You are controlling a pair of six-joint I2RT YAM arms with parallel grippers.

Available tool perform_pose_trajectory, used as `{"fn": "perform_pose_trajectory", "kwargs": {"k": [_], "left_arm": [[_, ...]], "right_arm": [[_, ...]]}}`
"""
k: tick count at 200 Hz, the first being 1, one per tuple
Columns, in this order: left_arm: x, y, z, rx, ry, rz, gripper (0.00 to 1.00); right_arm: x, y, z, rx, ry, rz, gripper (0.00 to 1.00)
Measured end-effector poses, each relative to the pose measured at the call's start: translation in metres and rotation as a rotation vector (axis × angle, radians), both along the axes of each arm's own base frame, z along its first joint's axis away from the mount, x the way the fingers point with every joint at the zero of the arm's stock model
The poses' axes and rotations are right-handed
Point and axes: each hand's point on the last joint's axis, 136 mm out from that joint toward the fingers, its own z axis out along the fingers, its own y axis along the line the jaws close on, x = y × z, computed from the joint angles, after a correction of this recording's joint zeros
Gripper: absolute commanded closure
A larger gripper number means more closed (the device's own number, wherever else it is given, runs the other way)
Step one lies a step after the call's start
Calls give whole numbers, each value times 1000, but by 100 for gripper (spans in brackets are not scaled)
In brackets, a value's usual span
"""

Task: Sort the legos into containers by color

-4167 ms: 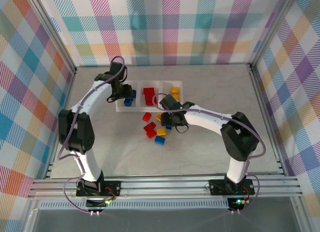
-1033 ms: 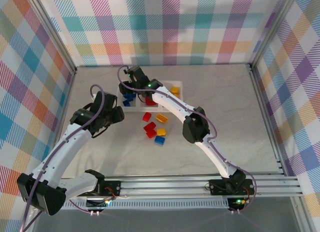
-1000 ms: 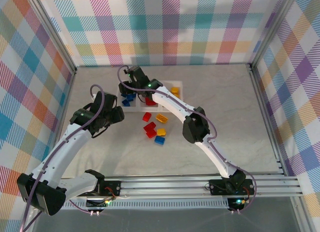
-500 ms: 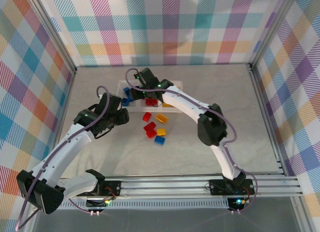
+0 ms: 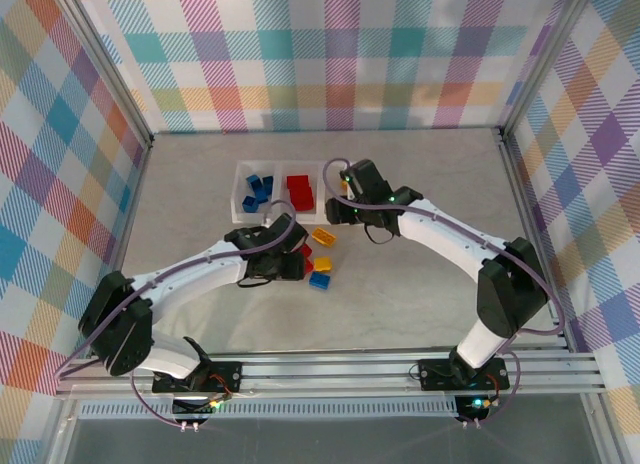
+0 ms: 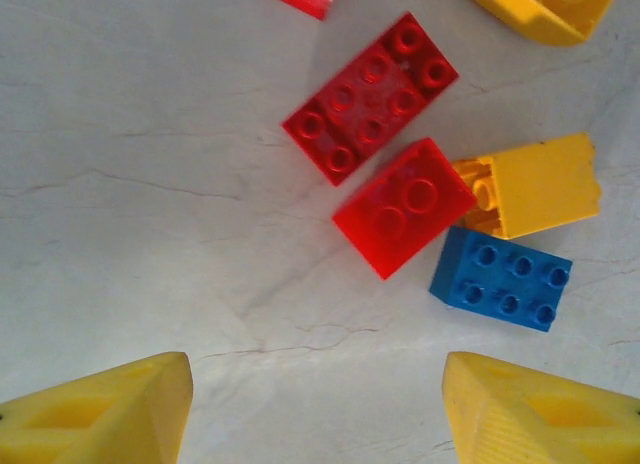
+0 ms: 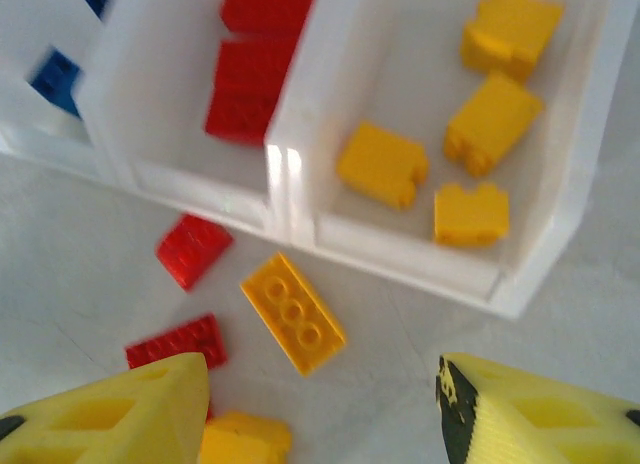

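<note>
Red lego point(image 6: 403, 207) on surface just ahead of left claw point(image 6: 318, 414), touching yellow lego point(image 6: 530, 189) | both claws open, empty | right claw point(image 7: 320, 404) near containers point(image 7: 290, 174) | step: approach for pick | next: descend, straddle red lego only

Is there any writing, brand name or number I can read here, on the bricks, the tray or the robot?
No text can be read.
Studs on the bricks show no legible mark; any embossing is too small to tell.
The tray, left gripper and right gripper bear no label.
</note>
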Motion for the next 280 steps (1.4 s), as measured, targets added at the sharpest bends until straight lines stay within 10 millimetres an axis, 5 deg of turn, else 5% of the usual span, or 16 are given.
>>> {"fn": "perform_pose_trajectory", "kwargs": {"k": [42,93,224,280], "left_arm": [[-11,-36,-13,-34,40,-88,32],[-21,-73,-32,-25,91,-174,31],[-3,-85,-54,59,77,-214,28],[3,-86,-63,99,78,-222,37]], "right_arm": [[-21,-25,-27,-43,65,-31,37],[-24,-47,-6,-2,27,-88,36],[-28,-50,-10,-1,39,-102,35],[-27,-51,-10,-4,39,-107,34]]}}
